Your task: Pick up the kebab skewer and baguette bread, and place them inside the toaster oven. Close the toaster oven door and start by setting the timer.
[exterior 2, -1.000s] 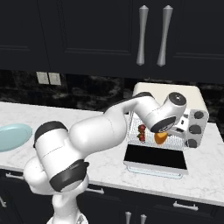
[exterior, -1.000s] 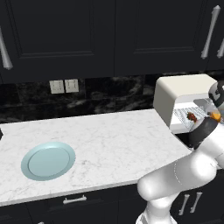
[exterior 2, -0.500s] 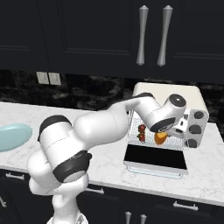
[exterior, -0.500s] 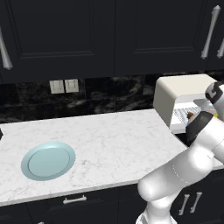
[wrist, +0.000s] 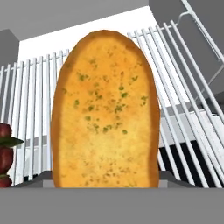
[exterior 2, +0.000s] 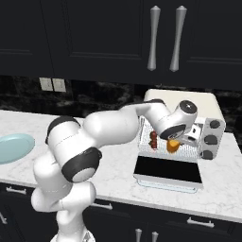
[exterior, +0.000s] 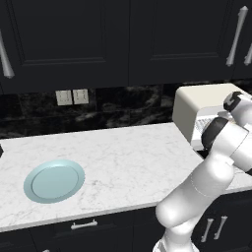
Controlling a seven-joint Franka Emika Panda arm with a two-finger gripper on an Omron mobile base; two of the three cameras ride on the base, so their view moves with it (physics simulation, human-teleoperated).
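Setting: A white arm reaches across a marble counter point(exterior 2: 118, 182) beneath dark cabinets toward the toaster oven point(exterior 2: 189, 101), which stands at the counter's right end.
Toaster oven door: The toaster oven door point(exterior 2: 167, 170) lies folded down flat toward the front, its dark glass facing up, leaving the wire rack point(wrist: 183, 74) inside exposed.
Gripper: Seen from the right base view, the gripper point(exterior 2: 176, 143) sits at the oven's mouth, just above the rack, with the arm's wrist in front of the opening.
Grip: The baguette bread point(wrist: 105, 113) stands directly between the fingers in the hand view, and the jaws appear to be clasped around its near end; the fingertips themselves are hidden behind the loaf, so actual contact cannot be confirmed.
Baguette bread: The golden, herb-flecked loaf extends over the white bars of the rack, its far end pointing into the oven; in the right base view it shows as an orange lump point(exterior 2: 173, 146) under the hand.
Kebab skewer: The kebab skewer point(exterior 2: 153, 140) lies on the rack just beside the bread, on the left; its dark red chunks also peek in at the hand view's left edge point(wrist: 5, 159).
Elsewhere: A pale blue plate point(exterior: 54, 180) sits well apart on the counter's left.
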